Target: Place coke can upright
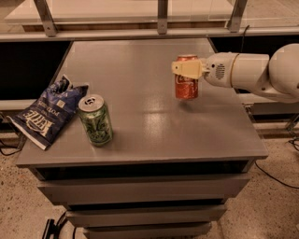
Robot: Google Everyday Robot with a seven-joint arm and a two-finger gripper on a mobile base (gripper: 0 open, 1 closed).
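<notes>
Pincer (pixel 185 68) clasping coke can (pixel 186 87) (upright), over tabletop (pixel 140 121)

Grey table (pixel 154 135), flat top with a dull glare patch mid-right. Green patterned can (pixel 96 120) stands upright near the front-left edge, silver top with pull tab showing. Blue chip bag (pixel 46 112) lies flat just left of it, not clearly touching, with its lower corner hanging over the table's left edge. Below the top: stacked drawer fronts (pixel 140 191), same grey. Behind the table is a light shelf on metal posts (pixel 162 14). Speckled floor (pixel 18 205); a black cable (pixel 275 175) runs across it on the right. For reference only: gripper (pixel 184 69) is over the right-rear of the top, clamped on the coke can (pixel 187 86).
</notes>
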